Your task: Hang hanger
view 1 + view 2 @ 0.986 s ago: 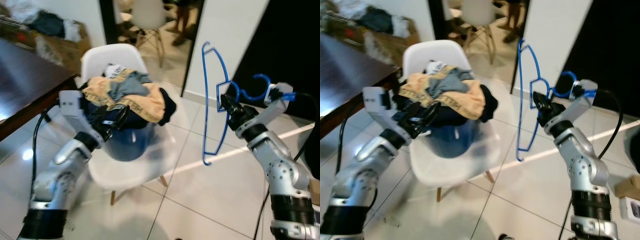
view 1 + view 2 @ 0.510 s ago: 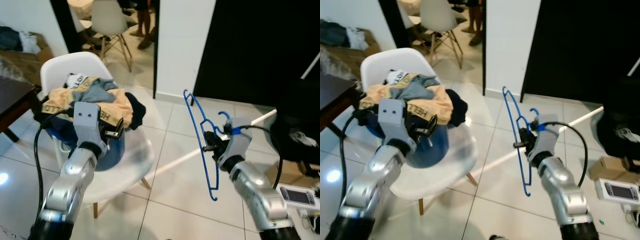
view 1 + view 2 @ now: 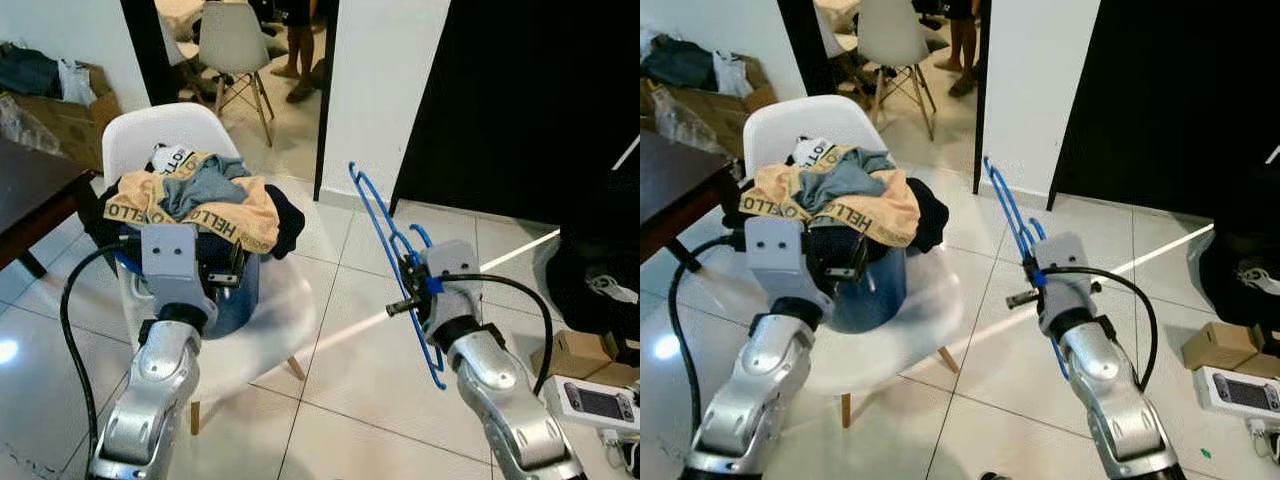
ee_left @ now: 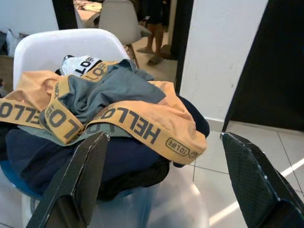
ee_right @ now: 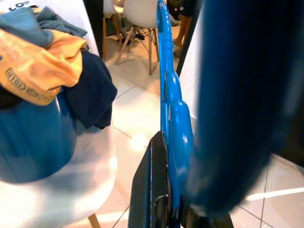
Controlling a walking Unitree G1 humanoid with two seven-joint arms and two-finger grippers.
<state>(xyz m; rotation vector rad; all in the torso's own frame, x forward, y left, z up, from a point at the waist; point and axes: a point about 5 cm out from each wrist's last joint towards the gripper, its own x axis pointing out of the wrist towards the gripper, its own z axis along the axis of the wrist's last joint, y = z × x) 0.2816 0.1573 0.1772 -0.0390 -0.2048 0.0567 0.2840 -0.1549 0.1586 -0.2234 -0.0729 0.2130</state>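
A blue wire hanger (image 3: 388,240) leans at a slant over the tiled floor, right of the chair. My right gripper (image 3: 408,283) is shut on its middle; in the right wrist view one black finger (image 5: 151,190) presses against the blue wire (image 5: 172,118). My left gripper (image 3: 220,272) is raised in front of the white chair (image 3: 280,320), facing the heap of clothes (image 4: 118,109). Its two fingers (image 4: 76,185) stand wide apart, open, holding nothing.
The chair carries a blue basket (image 3: 235,300) under orange, grey and dark clothes. A dark table (image 3: 30,195) stands at the left. At the right lie a black bag (image 3: 600,270), a cardboard box (image 3: 570,352) and a white device (image 3: 598,402). Another white chair (image 3: 230,40) and a person's legs (image 3: 300,50) are behind.
The camera has swung right, so the chair sits further left. The right gripper has brought the hanger lower and closer to me, and it has tipped from upright to slanting.
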